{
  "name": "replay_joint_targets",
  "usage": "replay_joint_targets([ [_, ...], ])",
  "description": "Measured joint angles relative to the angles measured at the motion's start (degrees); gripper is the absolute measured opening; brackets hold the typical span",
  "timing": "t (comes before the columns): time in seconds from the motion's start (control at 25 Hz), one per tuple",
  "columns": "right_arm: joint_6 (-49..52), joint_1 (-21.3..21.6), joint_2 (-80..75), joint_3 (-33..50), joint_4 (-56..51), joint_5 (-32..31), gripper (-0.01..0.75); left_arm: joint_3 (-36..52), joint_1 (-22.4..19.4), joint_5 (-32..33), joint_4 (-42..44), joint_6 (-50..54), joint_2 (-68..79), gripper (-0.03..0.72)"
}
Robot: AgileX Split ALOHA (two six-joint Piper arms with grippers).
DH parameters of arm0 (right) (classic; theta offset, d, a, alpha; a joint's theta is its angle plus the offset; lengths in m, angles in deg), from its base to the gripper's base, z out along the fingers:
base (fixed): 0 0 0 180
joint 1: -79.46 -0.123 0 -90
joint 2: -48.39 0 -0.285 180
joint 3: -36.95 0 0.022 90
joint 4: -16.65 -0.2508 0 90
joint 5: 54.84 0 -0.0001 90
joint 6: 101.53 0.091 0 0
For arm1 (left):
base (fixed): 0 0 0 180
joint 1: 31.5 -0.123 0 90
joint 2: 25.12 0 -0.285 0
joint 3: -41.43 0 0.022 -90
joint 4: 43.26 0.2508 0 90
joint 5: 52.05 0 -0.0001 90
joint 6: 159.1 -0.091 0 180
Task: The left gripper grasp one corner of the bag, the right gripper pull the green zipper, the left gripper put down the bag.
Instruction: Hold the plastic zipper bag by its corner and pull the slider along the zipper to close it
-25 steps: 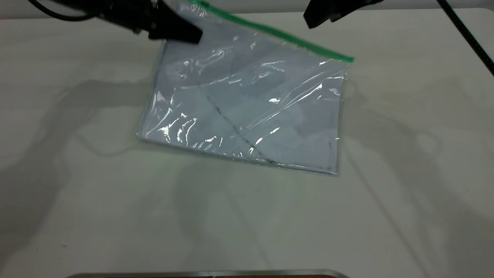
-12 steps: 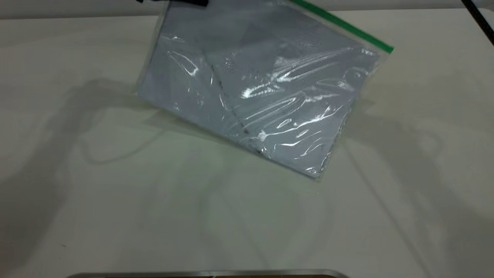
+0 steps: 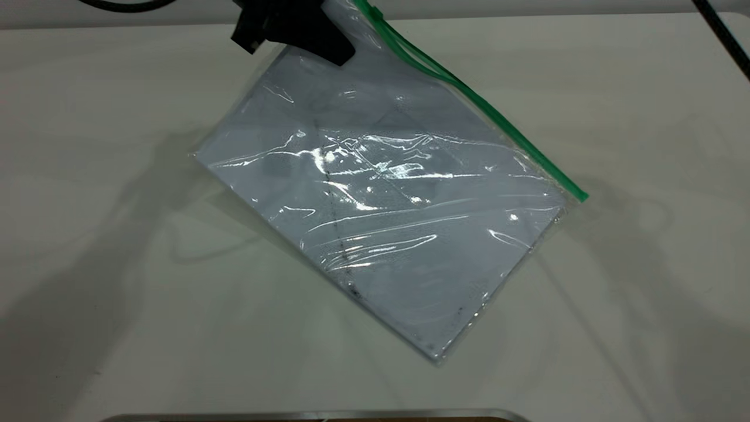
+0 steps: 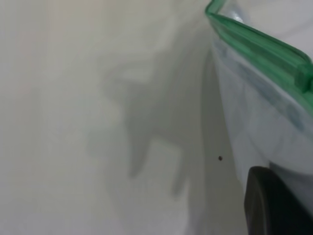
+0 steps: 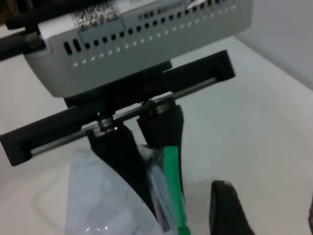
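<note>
My left gripper (image 3: pixel 331 50) is at the far top of the exterior view, shut on the top corner of the bag (image 3: pixel 381 205). The bag is a clear pouch with white paper and a dark smudge line inside. It hangs tilted, its lowest corner near the table. The green zipper (image 3: pixel 486 108) runs down its right edge and gapes into two strands near the top. In the left wrist view the zipper (image 4: pixel 264 49) is above my finger (image 4: pixel 274 205). My right gripper (image 5: pixel 269 215) is open, empty, just beside the zipper (image 5: pixel 172 196) near the held corner; it is outside the exterior view.
The white table (image 3: pixel 644 264) lies under the bag. A black cable (image 3: pixel 720 35) crosses the top right corner. A metal edge (image 3: pixel 316 415) runs along the near side of the table.
The left gripper lifted the bag's corner a little, staying partly in view. The bag swung so its lower corner points nearer. The right gripper left the exterior view.
</note>
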Motion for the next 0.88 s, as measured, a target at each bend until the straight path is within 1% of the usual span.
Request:
replay_joint_targets([
  [0.2,1.3,0.0,-0.1,0.0,0.4,-1.8,0.439,-0.3,0.6,-0.2,0.0,-0.7,0.0,0.055],
  [0.48,8.9,0.0,-0.2,0.0,9.0,-3.1,0.438,-1.6,0.6,-1.2,-1.1,-1.0,0.0,0.055],
  [0.72,9.2,0.0,-0.2,0.0,8.9,-2.1,0.438,-1.7,0.7,-1.4,-1.1,-1.0,0.0,0.055],
  [0.88,9.2,0.0,-1.9,0.0,8.4,-1.9,0.438,-1.7,1.5,-1.7,-1.1,-1.0,0.0,0.055],
])
